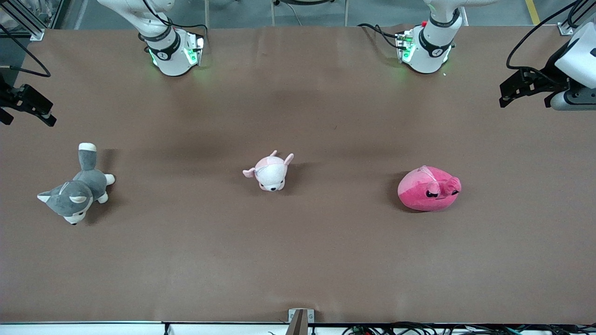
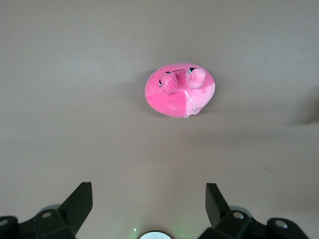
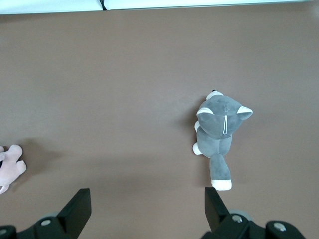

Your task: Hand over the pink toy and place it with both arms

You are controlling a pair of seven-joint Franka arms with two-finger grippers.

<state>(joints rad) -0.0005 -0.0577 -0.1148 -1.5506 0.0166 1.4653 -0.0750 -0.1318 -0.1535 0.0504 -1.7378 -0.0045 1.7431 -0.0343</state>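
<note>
While both arms wait raised, left gripper (image 1: 512, 90) over the table's left-arm end, fingers spread wide, empty, pink toy (image 1: 429, 189) on the table at its 7 o'clock, right gripper (image 1: 29, 108) over the right-arm end, apparently open, empty.

Both white robot arms are hanging raised at the table's ends. The left arm's slim black gripper (image 1: 505, 95) is spread wide; the right arm's black gripper (image 1: 35, 109), partly cropped, is apparently spread likewise.
</note>
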